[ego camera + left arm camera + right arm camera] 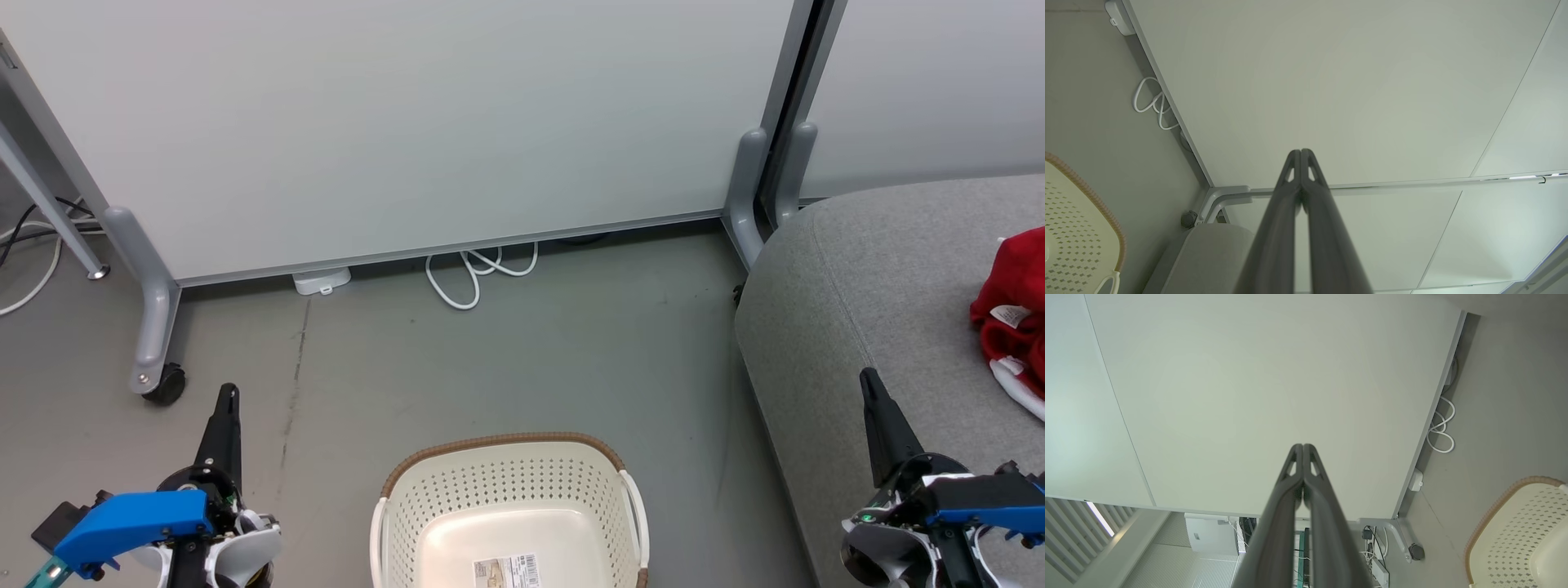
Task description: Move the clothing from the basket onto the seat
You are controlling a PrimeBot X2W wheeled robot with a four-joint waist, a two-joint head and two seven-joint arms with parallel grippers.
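Standing on the grey floor [531,359] at the bottom centre of the head view is the cream-white perforated plastic laundry basket with a brown woven-look rim [506,482]. Its near part is cut off by the lower frame edge. A barcode sticker [506,570] shows on its smooth inside bottom.

The two bright red soft garments with white trim [1012,278] lie bunched on the large grey fabric seat cushion [882,269] at the right edge of the frame, a white label facing up. They sit well in from the cushion's rounded front edge and are partly cut off by the frame. A strip of open floor separates the cushion's edge from the basket's right handle.

The left claw [229,392] hangs over bare floor to the left of the basket, its two dark fingers pressed together and gripping nothing. The right claw [867,376] is over the front part of the cushion, near the garments but apart from them, its fingers likewise pressed together and gripping nothing.

Beyond the basket, a white partition panel [392,122] on grey legs closes off the floor. A black caster [166,384] stands at its left leg, and a looped white cable [478,273] lies along its lower edge.
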